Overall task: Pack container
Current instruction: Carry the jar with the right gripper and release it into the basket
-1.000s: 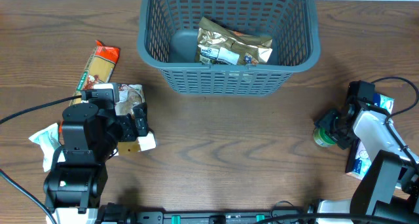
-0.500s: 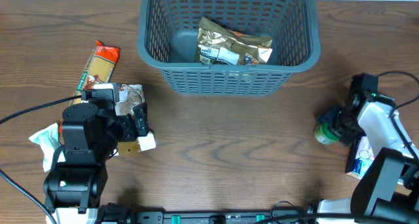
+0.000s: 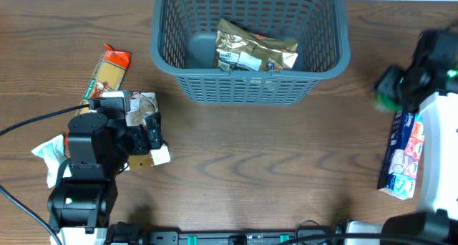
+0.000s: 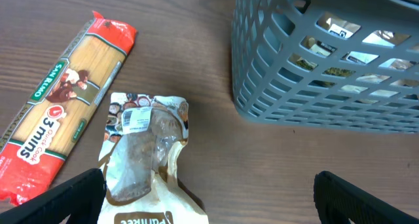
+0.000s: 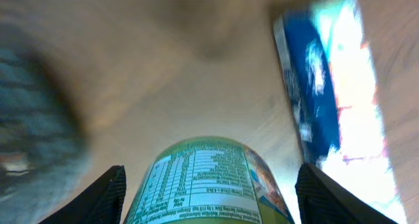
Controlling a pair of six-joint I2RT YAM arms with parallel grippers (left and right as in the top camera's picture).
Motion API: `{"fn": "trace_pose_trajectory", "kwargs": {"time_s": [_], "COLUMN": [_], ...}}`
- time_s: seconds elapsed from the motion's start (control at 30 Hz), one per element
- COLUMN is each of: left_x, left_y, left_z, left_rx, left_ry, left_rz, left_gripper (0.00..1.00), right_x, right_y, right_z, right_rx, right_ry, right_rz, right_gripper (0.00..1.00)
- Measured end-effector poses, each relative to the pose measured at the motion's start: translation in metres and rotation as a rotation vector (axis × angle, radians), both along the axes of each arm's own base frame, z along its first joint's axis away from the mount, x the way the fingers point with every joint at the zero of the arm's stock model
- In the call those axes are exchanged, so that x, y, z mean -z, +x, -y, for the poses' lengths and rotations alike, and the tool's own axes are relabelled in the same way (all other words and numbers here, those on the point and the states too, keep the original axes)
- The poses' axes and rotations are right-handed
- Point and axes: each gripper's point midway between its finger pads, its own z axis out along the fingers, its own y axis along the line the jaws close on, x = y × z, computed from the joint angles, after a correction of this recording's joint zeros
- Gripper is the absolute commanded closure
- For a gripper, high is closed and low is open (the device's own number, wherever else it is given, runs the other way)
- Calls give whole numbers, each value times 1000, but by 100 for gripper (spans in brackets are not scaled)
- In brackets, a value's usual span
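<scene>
Right now I'm in the carrying step: my right claw [image 5: 208, 199] grips the green can [image 5: 203, 168] above the tabletop [image 3: 250, 152], the basket [image 3: 249, 89] lies to its left, so next comes crossing the rim and releasing, while my left claw [image 4: 213, 199] hangs open.

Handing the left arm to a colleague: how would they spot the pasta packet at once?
Start at the grey basket at the table's far edge and look left of it on the wood. The pasta packet lies there, long and narrow, red-ended with a clear window, unlike the short crumpled pouch beside it.
</scene>
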Motion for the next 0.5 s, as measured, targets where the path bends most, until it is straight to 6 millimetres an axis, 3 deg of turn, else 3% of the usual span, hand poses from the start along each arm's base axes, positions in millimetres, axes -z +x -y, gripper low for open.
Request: {"fn": "trace_pose_trajectory", "kwargs": {"time_s": [0.17,0.27,0.37,0.5], "left_x": [0,0,0,0], "left_y": [0,0,0,0], "left_z": [0,0,0,0], "left_rx": [0,0,0,0], "left_ry": [0,0,0,0], "left_rz": [-1,0,-1,0], "left_gripper": [1,2,2,2], "right_x": [-115,-170,-213,-233], "right_y": [29,36,39,44], "right_z": [-35,-67,-100,-144], "right_rx": [-200,-322,-459,-683], "right_ry": [-127,-186,-247,-306], "right_rz": [250,389,514,591], "right_gripper": [99,99,99,99]}}
